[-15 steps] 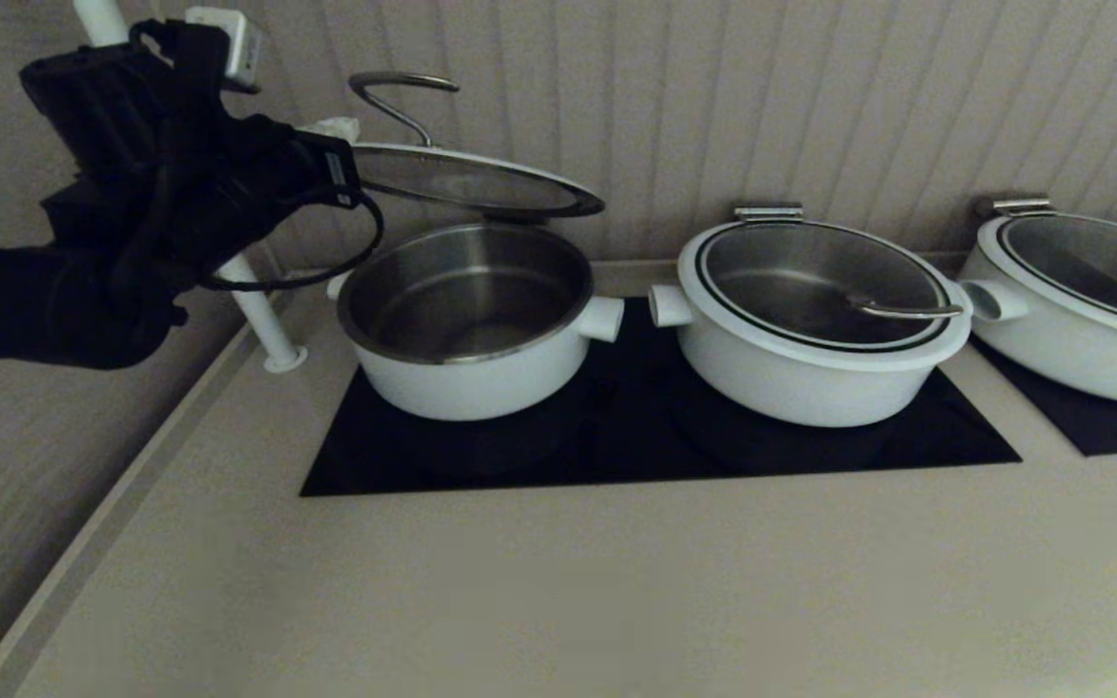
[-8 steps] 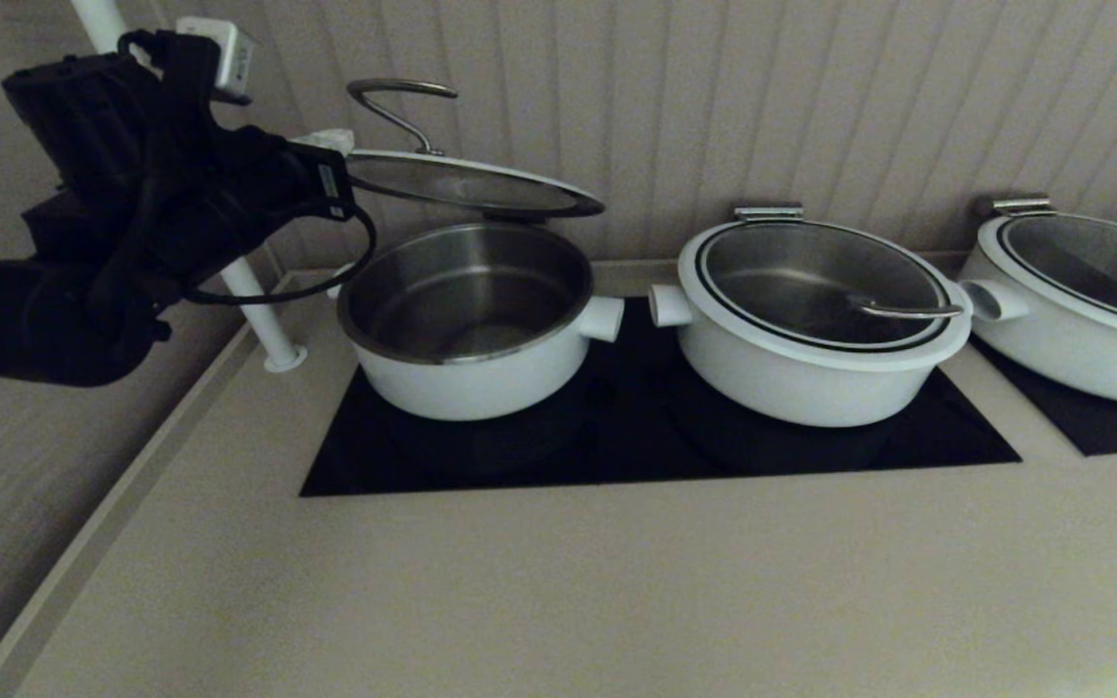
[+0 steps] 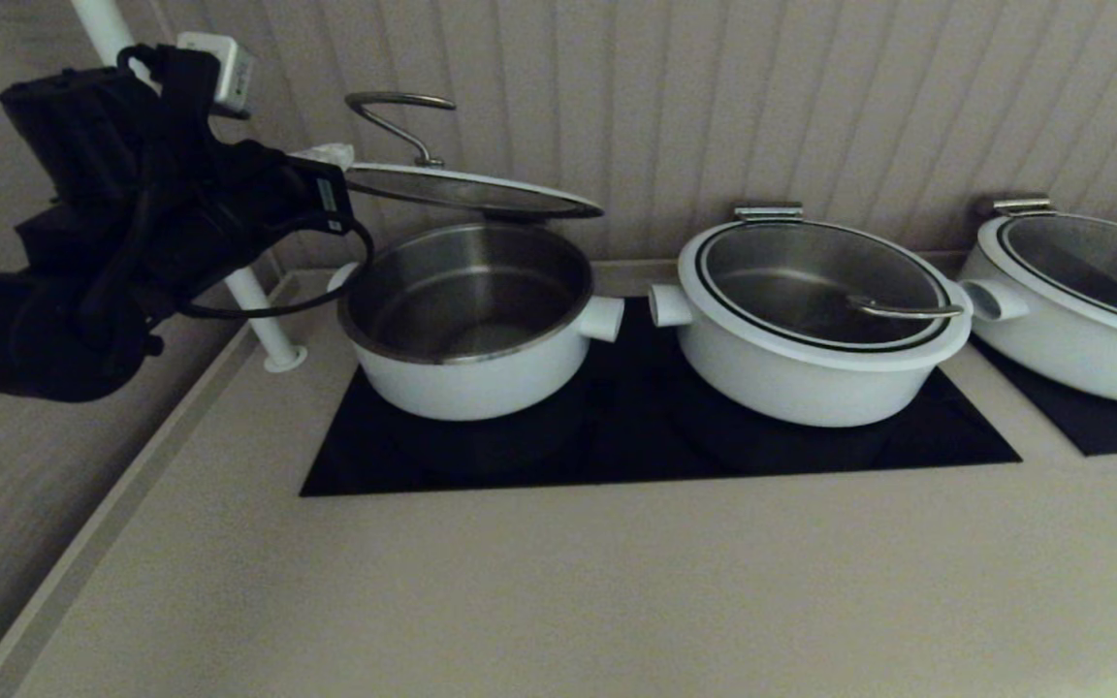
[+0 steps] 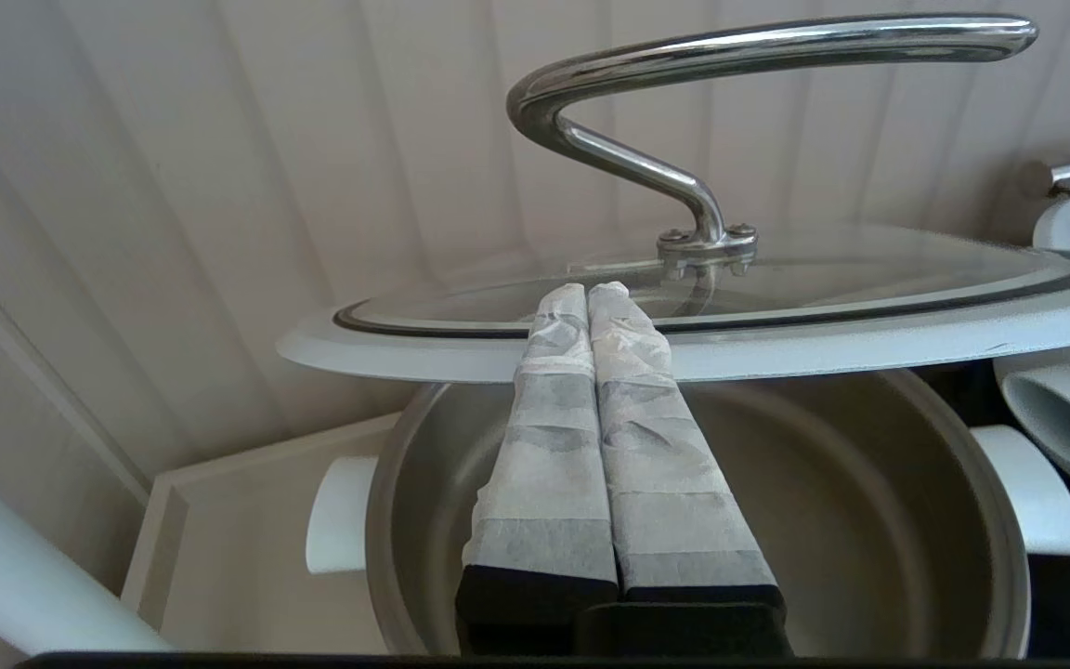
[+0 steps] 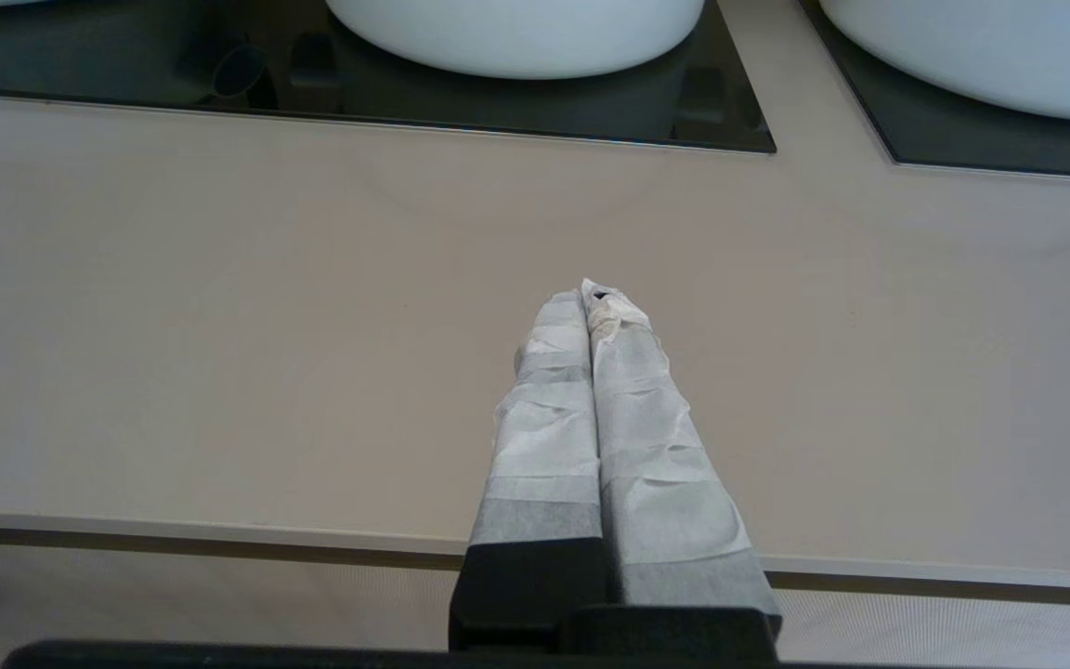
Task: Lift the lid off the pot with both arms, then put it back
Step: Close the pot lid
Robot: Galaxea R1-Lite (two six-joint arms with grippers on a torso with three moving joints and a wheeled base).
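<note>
Jaws steady, lid lower, flatter

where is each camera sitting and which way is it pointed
Head view: on the robot's head, facing forward and down at the counter with three white pots; the left arm shows at the left, its left claw at the lid above the pot.
Left wrist view: behind the left claw, whose taped fingers lie together over the lid rim.
Right wrist view: behind the shut right claw, facing the bare counter.
Shared: head and left wrist both show lid and pot.
</note>
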